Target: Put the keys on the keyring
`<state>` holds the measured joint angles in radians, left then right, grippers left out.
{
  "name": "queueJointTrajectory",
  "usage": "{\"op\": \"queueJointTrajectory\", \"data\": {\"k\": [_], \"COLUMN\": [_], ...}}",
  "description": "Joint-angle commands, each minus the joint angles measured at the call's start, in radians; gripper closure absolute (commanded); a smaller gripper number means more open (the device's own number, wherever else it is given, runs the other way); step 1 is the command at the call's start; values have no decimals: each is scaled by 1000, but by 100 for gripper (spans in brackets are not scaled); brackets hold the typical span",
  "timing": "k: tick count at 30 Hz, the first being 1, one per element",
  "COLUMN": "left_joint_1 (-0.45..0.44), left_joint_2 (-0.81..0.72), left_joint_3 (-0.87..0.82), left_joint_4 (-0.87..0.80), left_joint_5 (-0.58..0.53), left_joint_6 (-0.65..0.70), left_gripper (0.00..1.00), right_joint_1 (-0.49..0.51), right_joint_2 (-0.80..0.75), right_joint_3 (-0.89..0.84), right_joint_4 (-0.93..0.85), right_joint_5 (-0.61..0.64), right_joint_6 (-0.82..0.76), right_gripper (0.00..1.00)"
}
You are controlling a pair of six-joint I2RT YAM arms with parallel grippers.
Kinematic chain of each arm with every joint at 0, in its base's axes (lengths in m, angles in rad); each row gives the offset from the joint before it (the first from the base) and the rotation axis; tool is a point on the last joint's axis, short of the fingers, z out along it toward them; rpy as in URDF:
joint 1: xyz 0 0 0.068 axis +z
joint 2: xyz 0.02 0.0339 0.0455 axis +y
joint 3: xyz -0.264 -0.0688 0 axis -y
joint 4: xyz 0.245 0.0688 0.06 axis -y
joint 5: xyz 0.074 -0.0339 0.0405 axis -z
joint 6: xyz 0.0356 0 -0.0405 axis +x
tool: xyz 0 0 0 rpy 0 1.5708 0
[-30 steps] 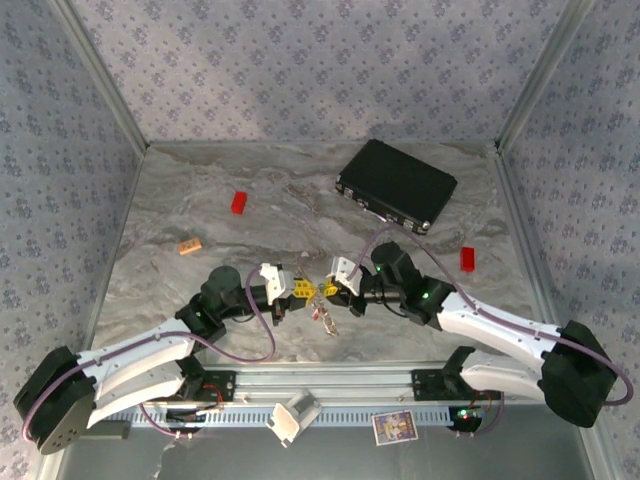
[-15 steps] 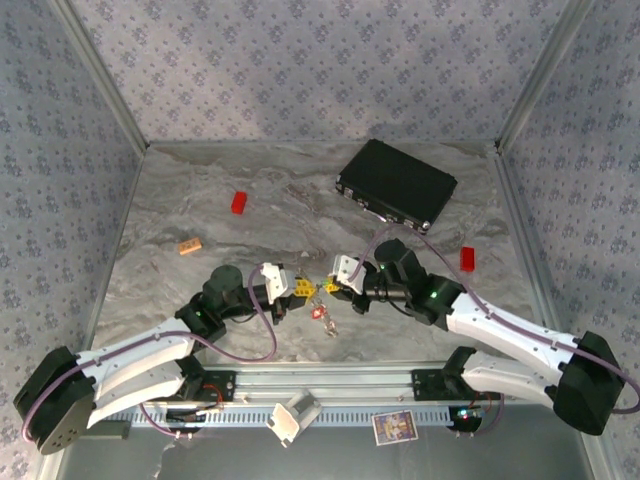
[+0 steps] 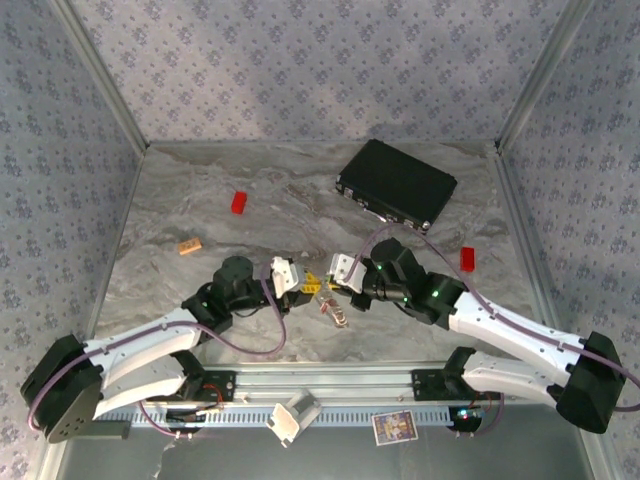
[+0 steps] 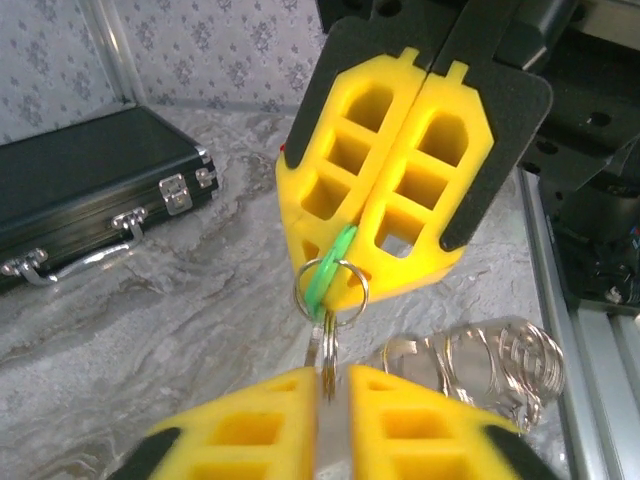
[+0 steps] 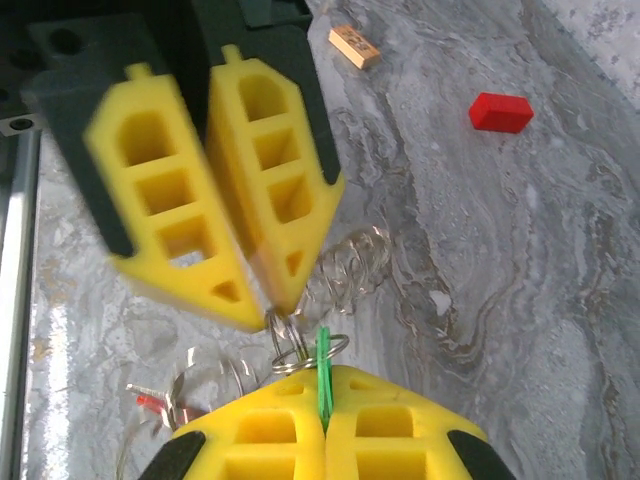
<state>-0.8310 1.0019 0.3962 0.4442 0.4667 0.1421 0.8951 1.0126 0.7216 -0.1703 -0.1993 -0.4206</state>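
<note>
**A:** Start at the right gripper (image 5: 322, 392). Its 2 fingers are pressed together on the green key (image 5: 322, 362), which sits edge-on between them.

**B:** And the left gripper (image 4: 330, 385)?

**A:** It has a narrow gap, with a small metal ring (image 4: 326, 350) standing in it. I cannot tell whether the fingers actually bite the ring.

**B:** Where is everything else?

**A:** The ring appears to loop through the green key's head, between the 2 grippers and above the table (image 5: 520, 300). The keyring (image 4: 480, 360), a bunch of silvery loops, is just beside and below them. The red key (image 5: 150, 403) hangs in the air among more loops.

**B:** What could go wrong?

**A:** I see 2 risks. If the left grip is loose, the ring could swing free and the threading would be lost. If either arm pulls away while both clamp, the thin key could twist out of the right fingers and drop into the tangle.
</note>
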Motion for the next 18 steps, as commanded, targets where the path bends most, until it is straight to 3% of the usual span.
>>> {"op": "queueJointTrajectory", "data": {"k": [1, 8, 9, 12, 15, 18], "left_joint_1": [5, 4, 5, 5, 5, 17], "left_joint_2": [4, -40, -56, -118, -175, -238], "left_joint_3": [21, -16, -19, -19, 4, 41], "left_joint_4": [16, 83, 93, 134, 98, -3], "left_joint_5": [8, -73, -105, -236, -428, -729], "left_joint_6": [-3, -30, -39, -82, -110, -196], "left_gripper": [73, 37, 22, 3, 1, 0], "right_joint_1": [7, 5, 2, -13, -12, 17], "right_joint_2": [4, 44, 53, 85, 127, 192], "right_joint_3": [45, 58, 60, 65, 86, 114], "right_joint_4": [-4, -6, -3, 4, 31, 101], "right_joint_5": [59, 105, 121, 135, 106, 48], "right_joint_6": [-17, -8, -3, 16, 41, 82], "right_gripper": [100, 100, 100, 100, 100, 100]}}
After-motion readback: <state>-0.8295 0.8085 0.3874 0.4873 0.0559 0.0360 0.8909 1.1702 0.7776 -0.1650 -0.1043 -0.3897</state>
